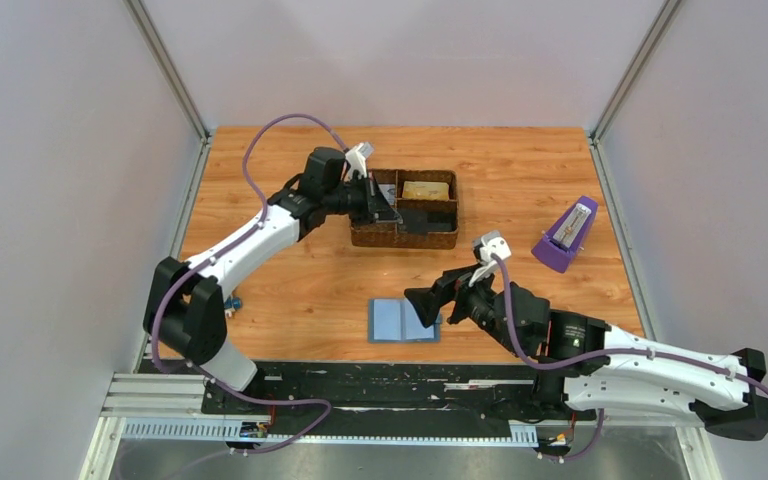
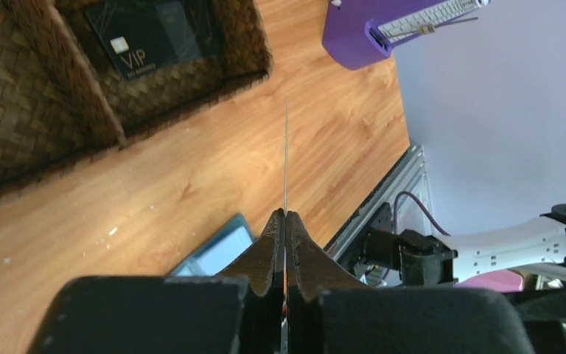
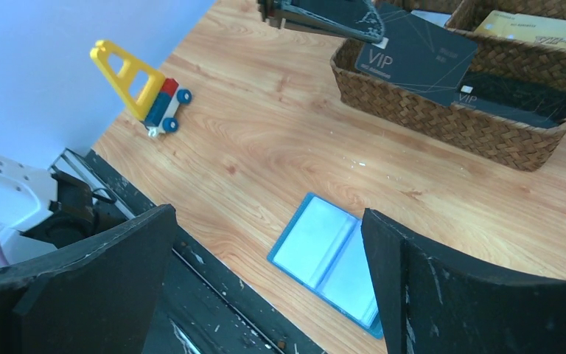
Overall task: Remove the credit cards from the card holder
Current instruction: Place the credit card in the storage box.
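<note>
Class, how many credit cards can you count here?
4: one black card in the left end effector over the tray, a second black card lying in the tray's near compartment, a gold card in its far compartment, a whitish card to the left of it. Others may be hidden.

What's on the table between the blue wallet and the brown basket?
Nothing: only bare wooden table lies between the card holder and the woven tray. The right wrist view shows it best.

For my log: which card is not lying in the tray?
The black VIP card pinched by the left tool; the gold card, the whitish card and the other black card lie inside the tray.
</note>
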Available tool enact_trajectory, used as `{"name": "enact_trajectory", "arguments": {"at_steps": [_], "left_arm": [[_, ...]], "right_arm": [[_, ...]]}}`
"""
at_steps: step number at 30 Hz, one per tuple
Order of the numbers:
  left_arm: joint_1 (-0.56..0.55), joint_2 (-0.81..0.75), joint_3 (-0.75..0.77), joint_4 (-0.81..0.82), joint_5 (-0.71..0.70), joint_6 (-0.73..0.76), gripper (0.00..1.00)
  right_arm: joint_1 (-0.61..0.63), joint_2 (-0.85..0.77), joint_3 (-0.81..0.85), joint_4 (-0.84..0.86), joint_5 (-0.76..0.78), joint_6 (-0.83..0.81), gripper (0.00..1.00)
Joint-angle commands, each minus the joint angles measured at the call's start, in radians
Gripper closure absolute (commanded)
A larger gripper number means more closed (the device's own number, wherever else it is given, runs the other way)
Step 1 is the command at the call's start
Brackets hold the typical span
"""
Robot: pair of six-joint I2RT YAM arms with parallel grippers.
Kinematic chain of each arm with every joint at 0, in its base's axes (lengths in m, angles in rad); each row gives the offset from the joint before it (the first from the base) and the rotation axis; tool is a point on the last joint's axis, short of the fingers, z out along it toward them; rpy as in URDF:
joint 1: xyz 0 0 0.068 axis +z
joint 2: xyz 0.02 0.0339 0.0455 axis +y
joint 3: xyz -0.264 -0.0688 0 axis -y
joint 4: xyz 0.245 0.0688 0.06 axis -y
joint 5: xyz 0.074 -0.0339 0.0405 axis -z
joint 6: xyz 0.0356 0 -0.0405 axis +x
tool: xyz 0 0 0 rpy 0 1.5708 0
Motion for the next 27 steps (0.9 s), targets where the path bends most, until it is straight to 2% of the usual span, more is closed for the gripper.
{"name": "enact_trajectory", "arguments": {"at_steps": [1, 12, 27], "left_arm": [[0.005, 0.086, 0.105, 0.033, -0.025, 0.038, 1.0], [0.005, 0.294, 0.184, 0.166, 0.012, -0.005, 1.0], [0.005, 0.398, 0.218, 0.294, 0.043, -0.081, 1.0]], "right_arm": [[-0.002, -0.05, 0.062, -0.056, 0.046, 0.046, 0.0], [-0.002, -0.066, 0.09, -0.132, 0.103, 0.066, 0.0], [-0.002, -0.018, 0.091, -0.132, 0.102, 0.065, 0.0]]}}
